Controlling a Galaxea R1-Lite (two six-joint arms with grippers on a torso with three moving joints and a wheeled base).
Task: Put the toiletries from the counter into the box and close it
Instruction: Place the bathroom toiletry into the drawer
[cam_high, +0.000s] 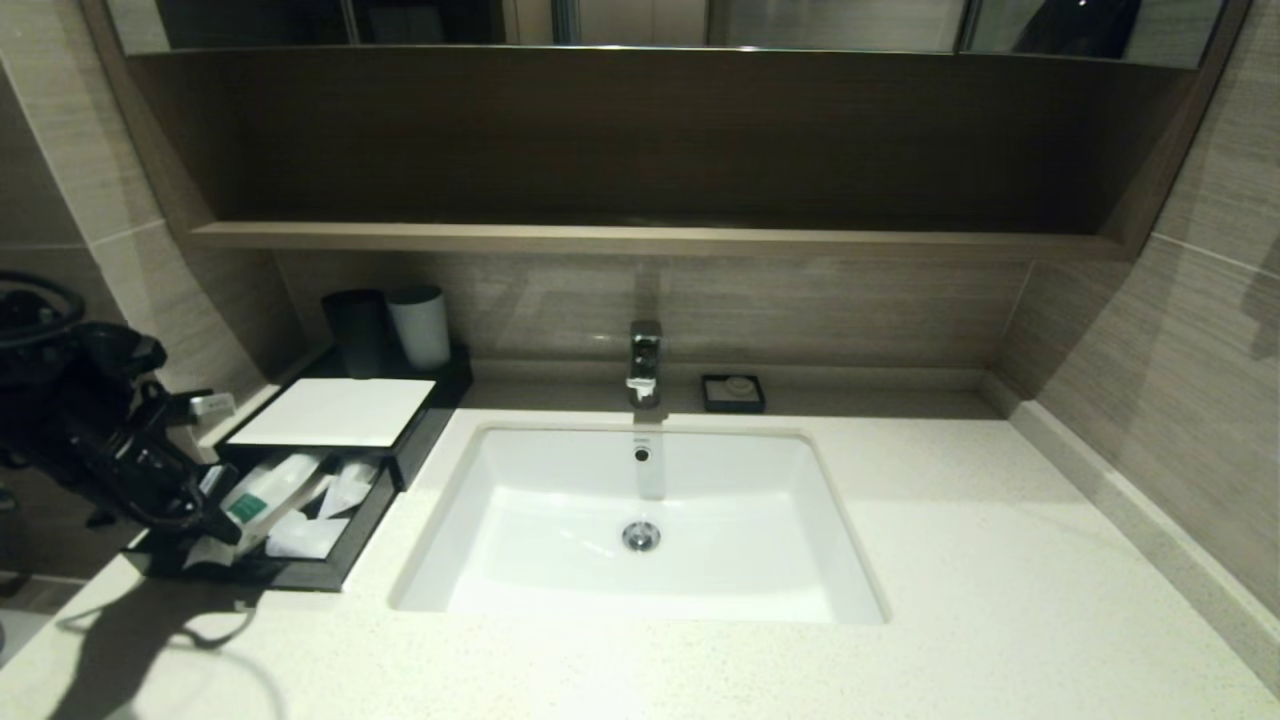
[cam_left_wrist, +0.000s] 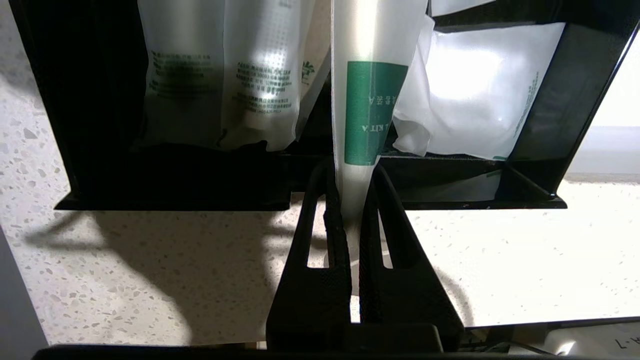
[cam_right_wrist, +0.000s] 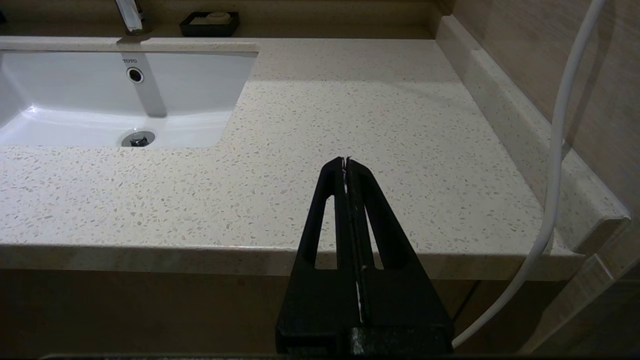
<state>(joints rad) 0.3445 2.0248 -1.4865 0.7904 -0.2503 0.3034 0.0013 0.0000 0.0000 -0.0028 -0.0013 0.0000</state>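
1 green-banded packet (cam_left_wrist: 372, 110) is pinched by the left gripper (cam_left_wrist: 352, 200) over the drawer's (cam_left_wrist: 540, 120) front edge; right gripper (cam_right_wrist: 346, 165) closed, empty

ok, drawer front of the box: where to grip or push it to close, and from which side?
Judgement: push the drawer on its front wall's outer face, mid-width, from the counter edge side. It is pulled out toward that edge. The left gripper is shut on the green-label stick, so release first. The right gripper is parked, shut.

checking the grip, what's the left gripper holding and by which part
The left gripper pinches the green-labelled toiletry by its narrow wrapper end, below the label; the rest reaches into the open drawer.
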